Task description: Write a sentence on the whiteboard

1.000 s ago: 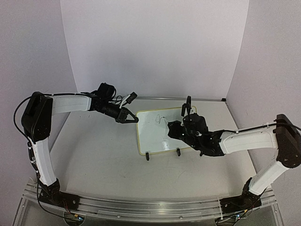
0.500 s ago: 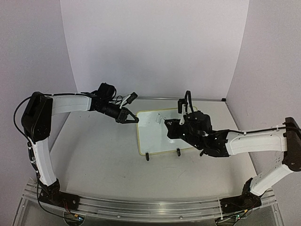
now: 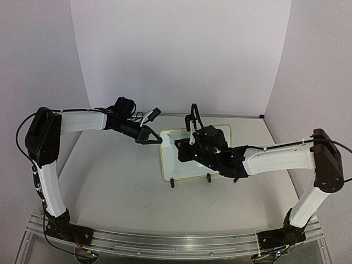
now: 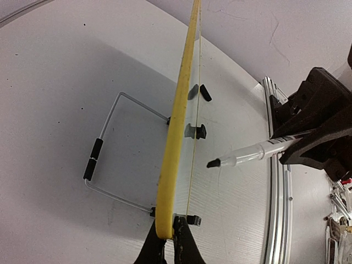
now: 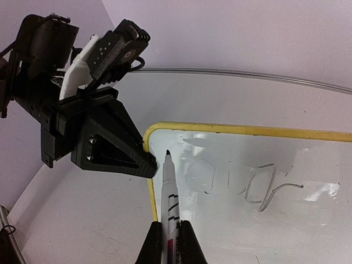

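Whiteboard (image 3: pixel 168 160) from above: propped at mid-desk toward the far wall, on small black clip feet (image 3: pixel 172 183). Held at its upper left corner by the left pincer (image 3: pixel 155 138). Crossed by the right arm, with the right pincer (image 3: pixel 184 149) low over the left half of the face. Matte grey desk (image 3: pixel 110 181) beneath.

From the left wrist: edge-on to the board, thin yellow rim (image 4: pixel 177 126) running up the picture. Left pincer (image 4: pixel 169 245) clamped together on that rim at the bottom. Bent wire stand (image 4: pixel 102 151) with black sleeves behind. Marker (image 4: pixel 250 155), white barrel and dark tip, gripped in the right pincer (image 4: pixel 313 132), tip just short of the glossy face and seemingly not touching.

From the right wrist: right pincer (image 5: pixel 169 245) closed tight on the marker (image 5: pixel 171 192), tip over the top left corner of the whiteboard (image 5: pixel 330 231), just beside the left pincer (image 5: pixel 118 146). Only large grey handwritten strokes on the shiny surface, unreadable; no dark sentence to be seen.

Likely risks:
- Tipping the light board back on its wire stand, or twisting it out of the narrow corner grip, through too hard a press.
- Skidding of the tip on so slick a face.
- Running onto the yellow rim or knocking the other pincer, from starting this near the corner.
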`<action>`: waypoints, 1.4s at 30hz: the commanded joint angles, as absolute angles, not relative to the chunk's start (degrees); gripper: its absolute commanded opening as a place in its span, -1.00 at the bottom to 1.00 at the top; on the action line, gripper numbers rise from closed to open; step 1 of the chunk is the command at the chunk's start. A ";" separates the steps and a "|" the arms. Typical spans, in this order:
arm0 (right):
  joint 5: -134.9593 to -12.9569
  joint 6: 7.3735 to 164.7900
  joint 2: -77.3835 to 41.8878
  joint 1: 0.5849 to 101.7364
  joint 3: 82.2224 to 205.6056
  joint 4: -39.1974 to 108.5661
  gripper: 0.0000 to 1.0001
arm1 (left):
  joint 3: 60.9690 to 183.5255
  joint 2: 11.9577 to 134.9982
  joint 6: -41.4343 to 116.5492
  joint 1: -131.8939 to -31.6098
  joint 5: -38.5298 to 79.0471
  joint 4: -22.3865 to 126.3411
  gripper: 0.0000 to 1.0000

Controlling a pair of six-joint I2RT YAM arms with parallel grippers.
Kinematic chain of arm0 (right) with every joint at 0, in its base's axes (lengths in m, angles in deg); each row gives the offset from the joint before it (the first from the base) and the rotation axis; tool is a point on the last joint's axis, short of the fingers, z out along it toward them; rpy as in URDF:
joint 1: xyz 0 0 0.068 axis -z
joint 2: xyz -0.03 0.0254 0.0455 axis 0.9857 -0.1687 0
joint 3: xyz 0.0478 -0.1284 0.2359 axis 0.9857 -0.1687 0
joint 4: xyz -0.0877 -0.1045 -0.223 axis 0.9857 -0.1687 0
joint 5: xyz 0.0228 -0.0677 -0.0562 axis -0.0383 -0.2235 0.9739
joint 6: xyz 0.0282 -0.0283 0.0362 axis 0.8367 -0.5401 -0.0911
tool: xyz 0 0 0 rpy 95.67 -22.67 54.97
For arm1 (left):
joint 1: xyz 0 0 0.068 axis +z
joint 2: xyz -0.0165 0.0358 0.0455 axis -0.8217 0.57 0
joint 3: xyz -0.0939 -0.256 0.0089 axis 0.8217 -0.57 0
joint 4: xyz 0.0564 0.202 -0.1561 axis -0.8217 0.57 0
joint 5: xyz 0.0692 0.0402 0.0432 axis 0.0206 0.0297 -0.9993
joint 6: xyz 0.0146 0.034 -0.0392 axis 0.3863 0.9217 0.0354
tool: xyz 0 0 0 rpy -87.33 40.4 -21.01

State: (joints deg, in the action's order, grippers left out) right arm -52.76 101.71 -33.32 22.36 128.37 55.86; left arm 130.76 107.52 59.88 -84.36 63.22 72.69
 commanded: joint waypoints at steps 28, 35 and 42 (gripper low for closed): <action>-49.55 101.86 -38.86 22.17 133.27 53.70 -1.00 | 131.38 106.75 65.76 -84.96 56.47 74.91 -1.00; -52.49 103.51 -39.60 22.18 131.89 53.12 -1.00 | 131.38 106.70 65.75 -84.99 56.47 74.91 -1.00; -53.57 105.65 -39.52 22.06 129.23 53.07 -1.00 | 131.41 106.76 65.71 -84.98 56.47 74.88 -1.00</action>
